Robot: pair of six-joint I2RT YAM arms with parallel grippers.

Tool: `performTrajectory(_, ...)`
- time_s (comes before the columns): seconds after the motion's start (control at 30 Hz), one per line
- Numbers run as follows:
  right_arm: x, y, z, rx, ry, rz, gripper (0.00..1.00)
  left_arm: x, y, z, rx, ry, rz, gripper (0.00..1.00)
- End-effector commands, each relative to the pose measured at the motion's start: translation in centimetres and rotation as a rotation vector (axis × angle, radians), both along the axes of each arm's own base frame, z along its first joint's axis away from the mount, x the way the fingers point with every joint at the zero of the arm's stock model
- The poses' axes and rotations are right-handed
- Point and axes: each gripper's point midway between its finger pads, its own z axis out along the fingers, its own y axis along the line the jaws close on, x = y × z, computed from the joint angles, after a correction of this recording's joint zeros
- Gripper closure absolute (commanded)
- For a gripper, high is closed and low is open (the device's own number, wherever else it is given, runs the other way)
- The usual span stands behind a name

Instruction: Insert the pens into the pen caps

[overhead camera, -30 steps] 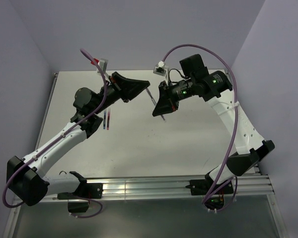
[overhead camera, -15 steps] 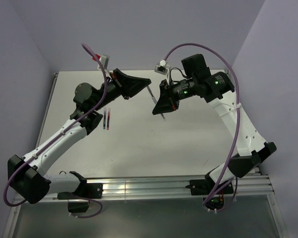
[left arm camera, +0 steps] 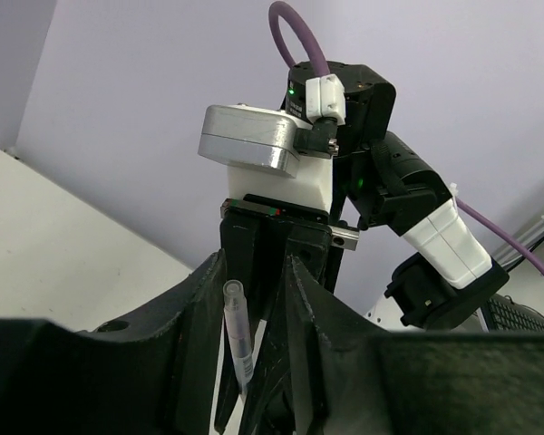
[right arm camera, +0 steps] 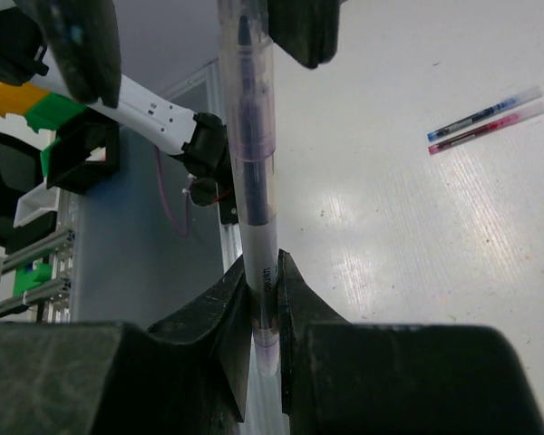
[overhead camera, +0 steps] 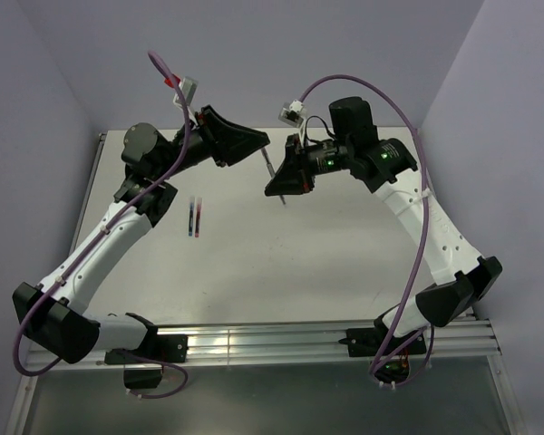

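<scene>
Clear-grey pen (right arm camera: 254, 181) runs up the centre of the right wrist frame, clamped low by the right gripper (right arm camera: 263, 272). Left gripper (left arm camera: 254, 272) stands parted around its tip; I see gaps. Red pen (right arm camera: 488, 128) and blue pen (right arm camera: 483, 114) lie together on the table (right arm camera: 417, 254), upper right.

A colourless, see-through barrel with a dark core, possibly black or deep blue, is shown by the clear pen (right arm camera: 254, 181). A blue pen (right arm camera: 483, 114) and a red pen (right arm camera: 487, 129), each fading to clear at one end, are seen against the white table (right arm camera: 417, 263). The right gripper (right arm camera: 264, 290) is finished in black, and the cable (left arm camera: 275, 23) in purple.
</scene>
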Motion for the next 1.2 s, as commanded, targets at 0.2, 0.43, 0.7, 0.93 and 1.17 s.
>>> performTrajectory(0.2, 0.2, 0.1, 3.5, 0.103, -0.09, -0.008, 1.0, -1.8, -0.7, 0.5, 0.023, -0.04, -0.099, 0.62)
performTrajectory(0.43, 0.1, 0.0, 4.5, 0.124, -0.101, -0.004, 1.0, -0.7, -0.7, -1.5, 0.062, 0.013, -0.048, 0.58)
performTrajectory(0.7, -0.2, -0.2, 4.4, 0.126, -0.1, 0.0, 1.0, 0.0, -0.5, -1.7, 0.077, 0.002, -0.005, 0.59)
performTrajectory(0.93, 0.1, 0.0, 4.0, 0.121, -0.086, -0.005, 1.0, -0.9, -0.6, -1.2, 0.062, -0.017, -0.049, 1.0)
performTrajectory(1.17, 1.0, -1.1, 1.9, 0.087, -0.053, -0.056, 0.15, 2.3, 0.9, -6.3, 0.227, 0.087, 0.045, 1.0)
